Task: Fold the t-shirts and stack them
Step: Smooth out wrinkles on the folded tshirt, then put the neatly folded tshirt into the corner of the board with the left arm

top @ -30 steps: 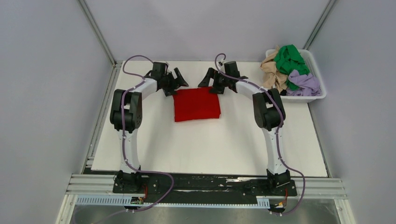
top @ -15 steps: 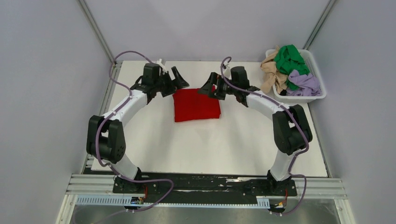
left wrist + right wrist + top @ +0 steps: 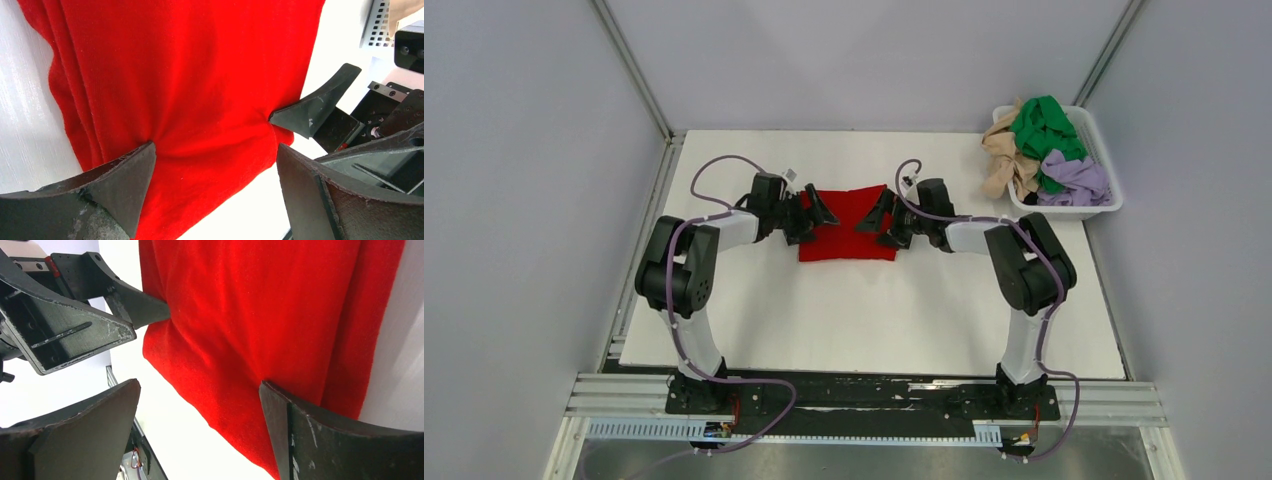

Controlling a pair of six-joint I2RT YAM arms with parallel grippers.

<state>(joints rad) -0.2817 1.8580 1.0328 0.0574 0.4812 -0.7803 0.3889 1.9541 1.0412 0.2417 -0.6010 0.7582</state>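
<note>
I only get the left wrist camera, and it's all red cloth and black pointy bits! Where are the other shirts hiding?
Observer: The top view shows them. A crumpled green t-shirt, a beige-tan t-shirt and a lavender t-shirt sit heaped in a white plastic basket by the table's far right corner.
Operator: Is my red one folded up?
Observer: Yes. From above, the bright red cloth t-shirt is a folded, roughly square pad lying flat on the white table.
Operator: What's the other arm doing?
Observer: The right wrist view shows the right tool wide open. One fingertip presses the red cloth, and the other is over bare table.
</note>
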